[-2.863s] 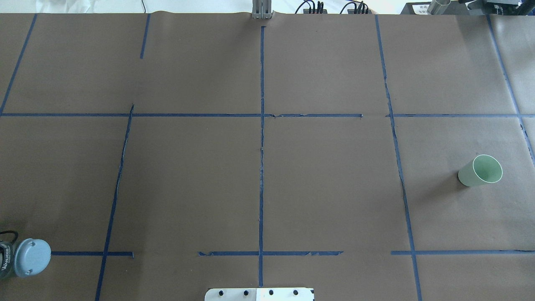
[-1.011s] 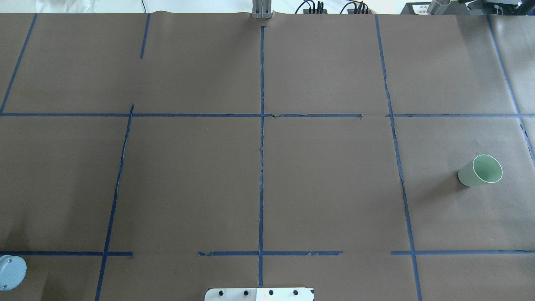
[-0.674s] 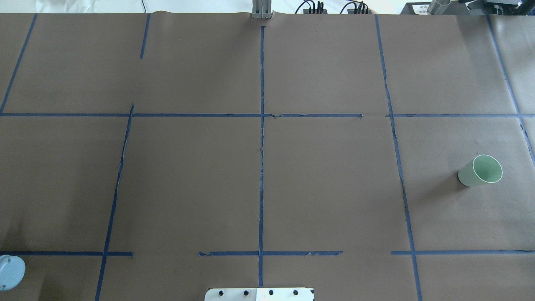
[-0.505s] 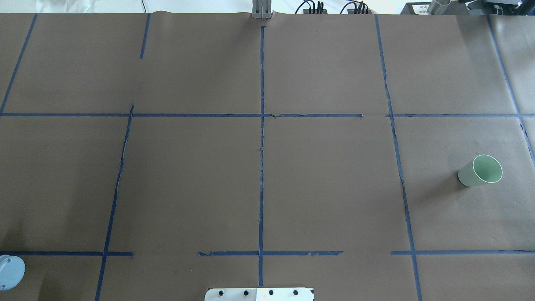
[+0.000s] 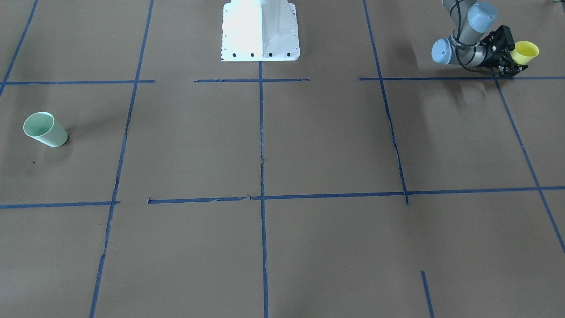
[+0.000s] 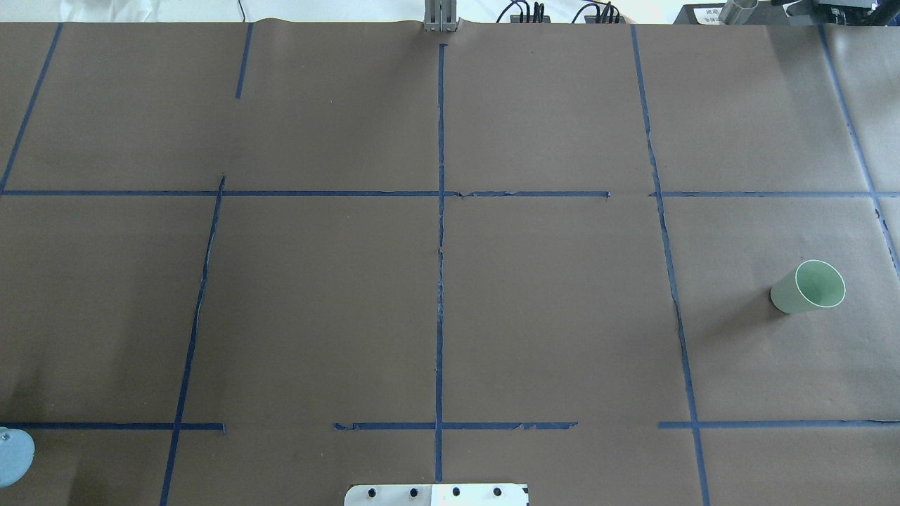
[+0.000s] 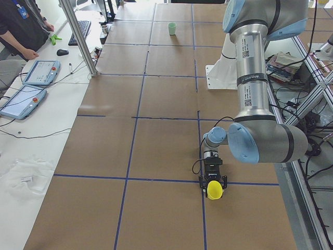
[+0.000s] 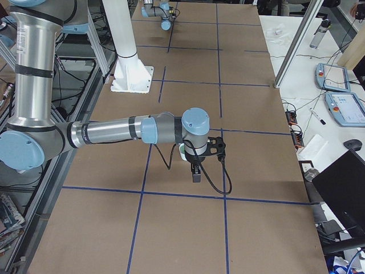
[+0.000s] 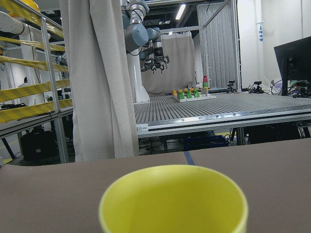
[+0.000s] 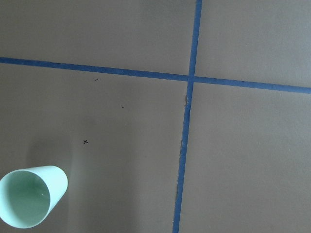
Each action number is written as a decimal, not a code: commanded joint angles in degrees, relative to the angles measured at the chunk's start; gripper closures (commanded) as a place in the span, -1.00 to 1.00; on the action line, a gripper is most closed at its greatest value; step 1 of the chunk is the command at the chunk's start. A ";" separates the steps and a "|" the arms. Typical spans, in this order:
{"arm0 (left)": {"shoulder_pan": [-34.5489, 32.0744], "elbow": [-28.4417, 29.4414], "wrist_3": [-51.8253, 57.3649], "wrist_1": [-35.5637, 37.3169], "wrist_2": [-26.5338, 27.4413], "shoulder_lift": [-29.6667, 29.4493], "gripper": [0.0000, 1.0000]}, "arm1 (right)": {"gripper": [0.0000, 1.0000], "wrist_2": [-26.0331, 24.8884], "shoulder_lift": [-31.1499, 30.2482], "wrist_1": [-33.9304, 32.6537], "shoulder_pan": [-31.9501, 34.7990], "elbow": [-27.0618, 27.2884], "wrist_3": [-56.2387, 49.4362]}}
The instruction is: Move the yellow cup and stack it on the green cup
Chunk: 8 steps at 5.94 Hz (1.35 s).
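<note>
The yellow cup [image 5: 526, 50] stands near the table corner on my left side; it fills the bottom of the left wrist view [image 9: 172, 201] and shows in the exterior left view [image 7: 214, 190]. My left gripper [image 5: 516, 56] lies low and level, closed on the cup, with one finger on each side of its lower part. The green cup [image 6: 808, 288] stands upright far off on the right side [image 5: 44, 129] and sits in the right wrist view's lower left corner [image 10: 29, 196]. My right gripper [image 8: 197, 170] hovers over it; I cannot tell if it is open or shut.
Brown paper with blue tape lines [image 6: 439, 246] covers the table. The white robot base plate [image 5: 260, 31] is at the middle of my edge. A side table with tablets [image 7: 23, 86] and a person runs along the far side.
The left arm's grey joint cap has slid further left, almost out of the overhead view. The green cup has not moved.
</note>
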 commanded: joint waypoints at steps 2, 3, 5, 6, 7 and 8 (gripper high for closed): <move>-2.83 -4.49 5.89 0.11 2.33 3.46 -0.27 | -1.00 0.02 -0.06 -0.19 0.00 -0.26 0.15; -11.04 -5.19 12.18 0.11 10.36 3.20 -0.27 | -1.00 0.02 -0.06 -0.20 0.00 -0.34 0.15; -20.39 -5.20 21.69 -0.06 17.37 2.32 -0.27 | -1.00 0.11 -0.14 -0.28 0.00 -0.43 0.32; -25.66 -5.20 26.95 -1.02 22.08 0.23 -0.27 | -1.00 0.11 -0.06 -0.28 0.00 -0.52 0.41; -29.71 -5.11 32.66 -5.38 25.43 -0.05 -0.27 | -1.00 0.02 -0.06 -0.28 0.00 -0.61 0.41; -34.80 -4.33 40.73 -12.91 28.69 -0.14 -0.27 | -1.00 0.11 -0.06 -0.28 -0.09 -1.30 0.41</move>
